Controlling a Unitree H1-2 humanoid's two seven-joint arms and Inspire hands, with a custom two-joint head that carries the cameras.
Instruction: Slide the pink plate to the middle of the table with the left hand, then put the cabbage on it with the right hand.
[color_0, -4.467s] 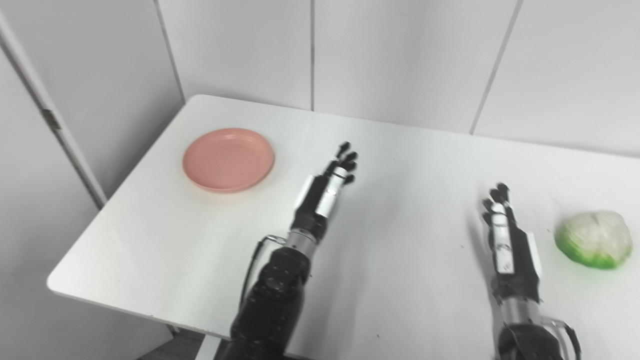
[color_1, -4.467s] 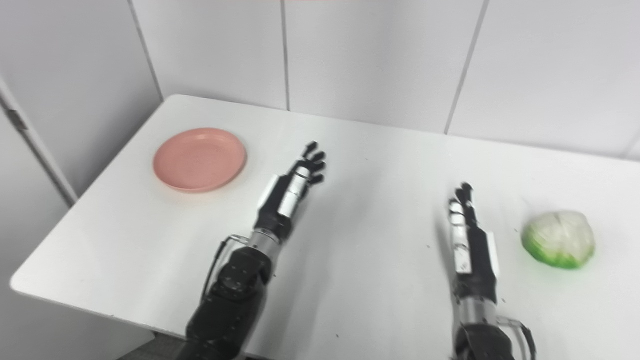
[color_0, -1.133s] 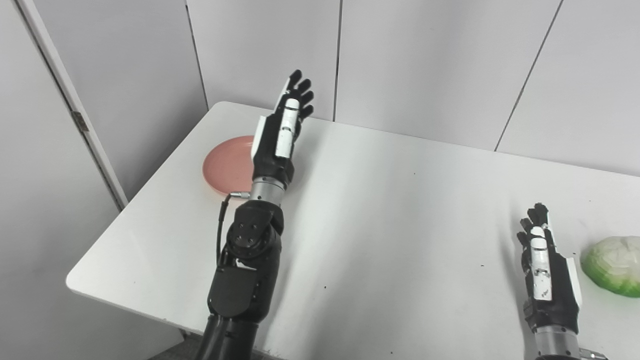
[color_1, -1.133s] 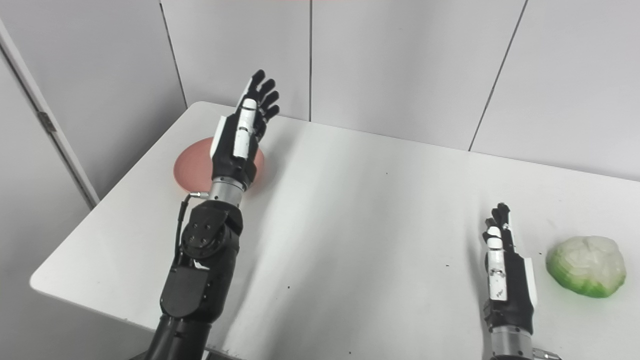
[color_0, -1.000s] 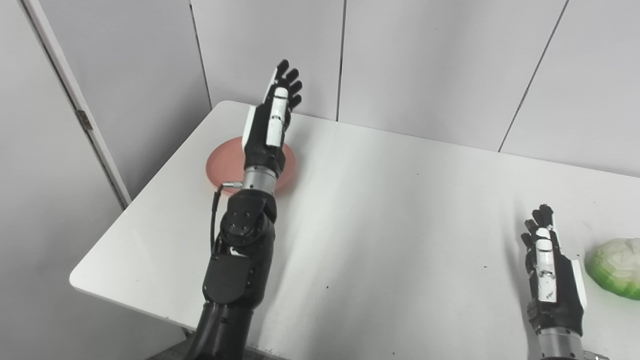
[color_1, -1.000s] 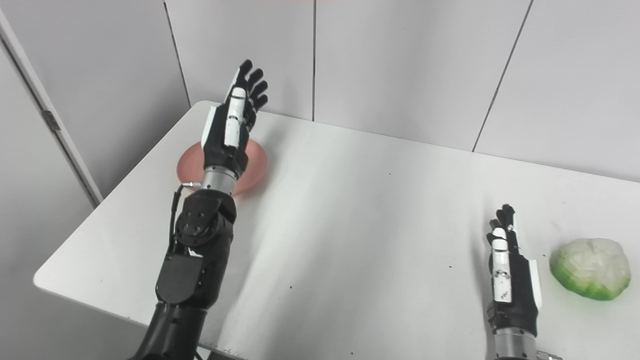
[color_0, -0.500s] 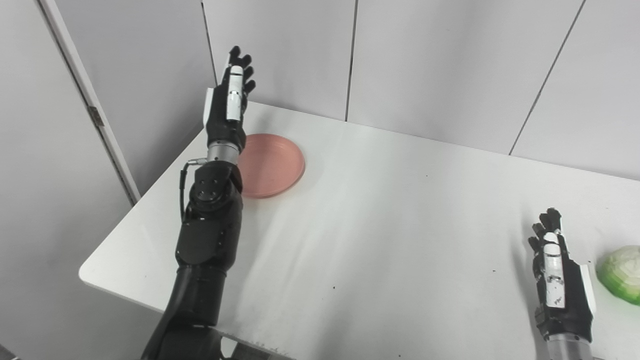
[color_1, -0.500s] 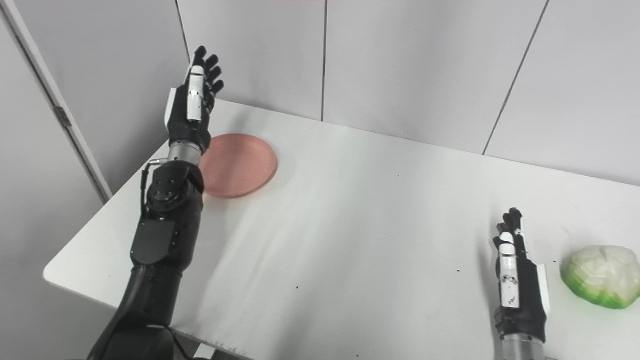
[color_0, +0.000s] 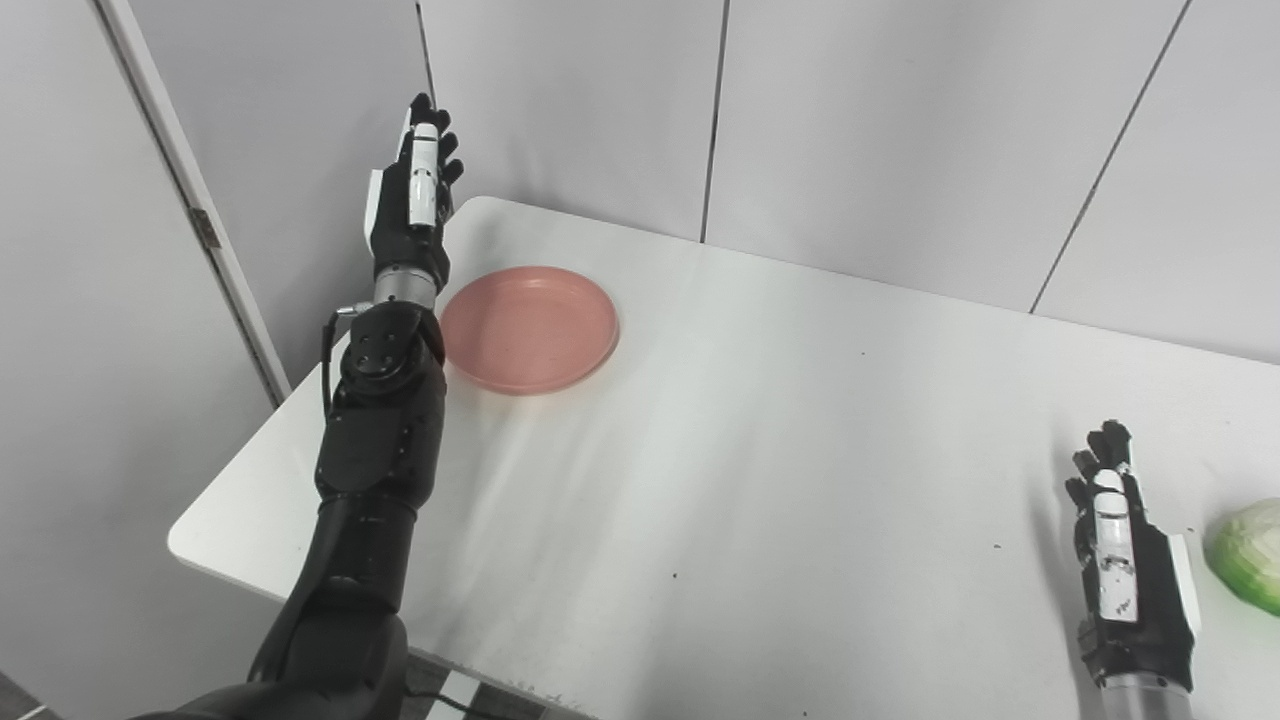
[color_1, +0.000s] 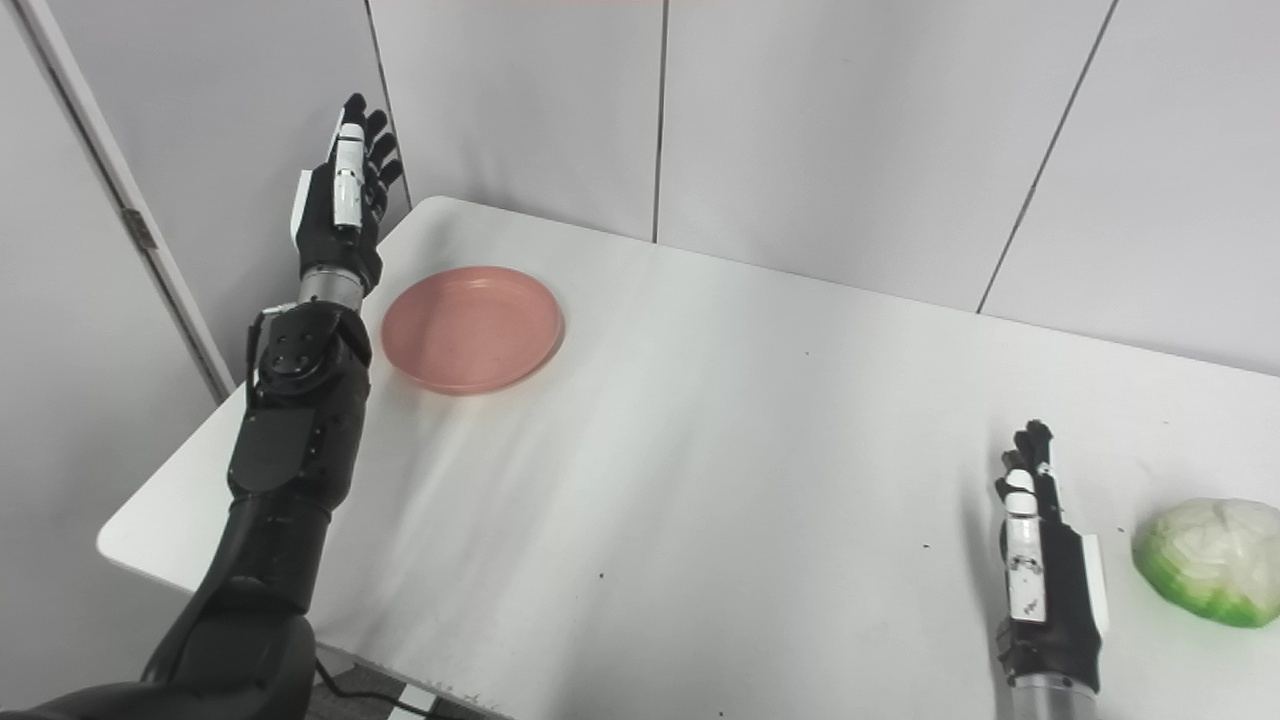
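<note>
at the far left corner of the white table (color_1: 760, 440) sits the pink plate (color_1: 472, 328), flat and with nothing on it, close to the left edge and well away from the table's middle. the left hand (color_1: 340, 215) is raised in the air just beyond that left edge, beside the plate but not touching it. its fingers point up and stand a little apart, and it holds nothing. seen from here it lines up with the grey wall panels (color_0: 560, 100) behind the table. its dark forearm (color_1: 290, 430) runs up from the near edge of the table along the left side, crossing in front of the plate's left rim in the left eye view.

over on the right, near the front edge, the right hand (color_1: 1040, 575) is low over the tabletop, palm facing left, fingers stretched forward and loosely together, empty as well. whether it rests on the surface or hangs just above it i can't tell. the cabbage (color_1: 1210, 562), pale on top and bright green round its lower edge, lies on the table just to the right of that hand, apart from it. in the left eye view it is cut off by the picture's right border.

a few dark specks dot the tabletop between the two arms.
</note>
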